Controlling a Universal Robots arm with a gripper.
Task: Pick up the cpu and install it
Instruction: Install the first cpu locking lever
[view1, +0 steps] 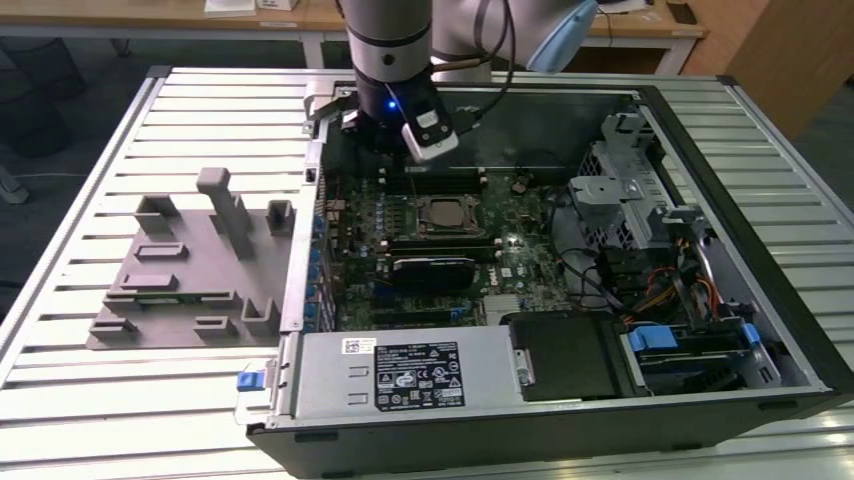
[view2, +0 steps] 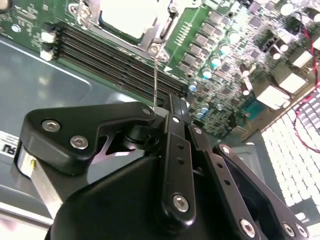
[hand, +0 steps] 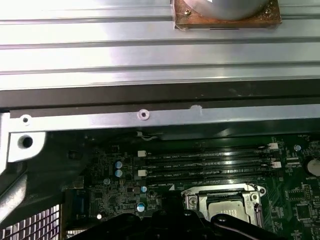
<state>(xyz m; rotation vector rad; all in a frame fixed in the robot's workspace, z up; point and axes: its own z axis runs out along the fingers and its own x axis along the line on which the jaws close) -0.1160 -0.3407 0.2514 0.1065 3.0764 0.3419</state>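
While the cpu (view1: 442, 214) sits socketed, the tool (view2: 171, 106), shut, hangs over the case (view1: 561, 440) on the slatted table (view1: 80, 130).

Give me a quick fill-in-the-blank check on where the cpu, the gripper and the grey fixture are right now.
1. The cpu rests in its metal-framed ____.
2. The gripper hangs above the green ____ inside the computer case.
3. The grey fixture stands on the slatted table, on the exterior view's ____ of the case.
Missing words: socket; motherboard; left.
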